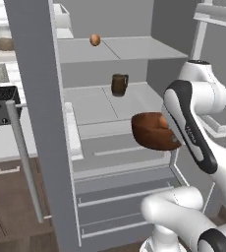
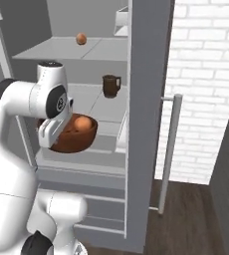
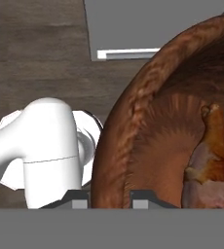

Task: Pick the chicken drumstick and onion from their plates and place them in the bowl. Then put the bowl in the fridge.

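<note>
Carrying the bowl (image 1: 152, 132) by its rim, the end effector (image 3: 110, 194) is pinched onto the wall, one finger inside and one outside, as the hand view shows. The chicken drumstick (image 3: 212, 153) lies inside, with the onion (image 2: 82, 122) beside it. The bowl hangs in front of the open fridge (image 1: 129, 49), near its middle shelf (image 1: 93, 106), not yet resting on it. Keep it level, ease it farther in, clear of the mug (image 1: 119, 84), and set it flat before releasing.
</note>
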Controlling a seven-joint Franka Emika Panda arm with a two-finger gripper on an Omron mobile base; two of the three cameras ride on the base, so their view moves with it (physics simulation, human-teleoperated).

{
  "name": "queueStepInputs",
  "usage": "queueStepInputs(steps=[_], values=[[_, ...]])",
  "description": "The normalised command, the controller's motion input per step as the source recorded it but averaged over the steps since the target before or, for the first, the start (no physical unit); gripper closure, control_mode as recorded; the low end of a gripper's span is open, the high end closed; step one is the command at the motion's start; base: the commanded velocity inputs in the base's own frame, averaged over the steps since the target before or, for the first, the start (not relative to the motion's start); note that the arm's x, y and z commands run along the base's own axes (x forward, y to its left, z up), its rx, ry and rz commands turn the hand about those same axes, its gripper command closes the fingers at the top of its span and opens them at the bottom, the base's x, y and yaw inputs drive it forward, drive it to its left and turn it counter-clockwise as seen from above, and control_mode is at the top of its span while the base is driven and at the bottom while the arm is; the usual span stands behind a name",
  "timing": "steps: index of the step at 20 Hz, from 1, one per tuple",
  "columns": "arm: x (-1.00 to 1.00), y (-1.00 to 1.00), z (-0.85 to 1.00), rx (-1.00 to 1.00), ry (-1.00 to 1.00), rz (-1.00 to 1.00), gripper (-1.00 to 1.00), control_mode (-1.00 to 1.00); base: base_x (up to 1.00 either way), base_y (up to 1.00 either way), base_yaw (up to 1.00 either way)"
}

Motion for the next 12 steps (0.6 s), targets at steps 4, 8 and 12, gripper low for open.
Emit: queueStepInputs(steps=[4, 8, 12], values=[[0.0, 0.0, 0.0, 0.0, 0.0, 0.0, 1.0, 1.0, 0.45, 0.44, 0.05], [0.0, 0.0, 0.0, 0.0, 0.0, 0.0, 1.0, 1.0, 0.59, 0.26, 0.06], [0.0, 0.0, 0.0, 0.0, 0.0, 0.0, 1.0, 1.0, 0.47, -0.03, 0.0]])
